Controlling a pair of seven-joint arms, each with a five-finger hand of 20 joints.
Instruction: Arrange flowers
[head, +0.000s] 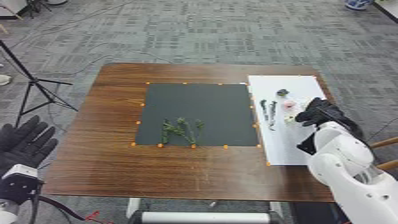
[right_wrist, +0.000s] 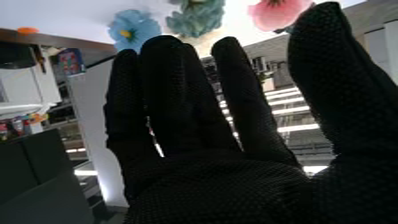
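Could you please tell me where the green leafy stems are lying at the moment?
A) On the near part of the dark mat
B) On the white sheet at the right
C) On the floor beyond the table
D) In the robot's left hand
A: the head view shows the green leafy stems lying on the part of the dark mat nearer the robot.

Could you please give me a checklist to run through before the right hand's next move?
1. Right hand over the white sheet: ok.
2. Its fingers straight, holding nothing: ok.
3. Pink flower beyond the fingers, seemingly within reach: ok.
4. Fingertips not touching the blue flower: cannot tell.
5. Green stems lying on the dark mat: ok.
6. Left hand off the mat, beyond the table's left edge: ok.
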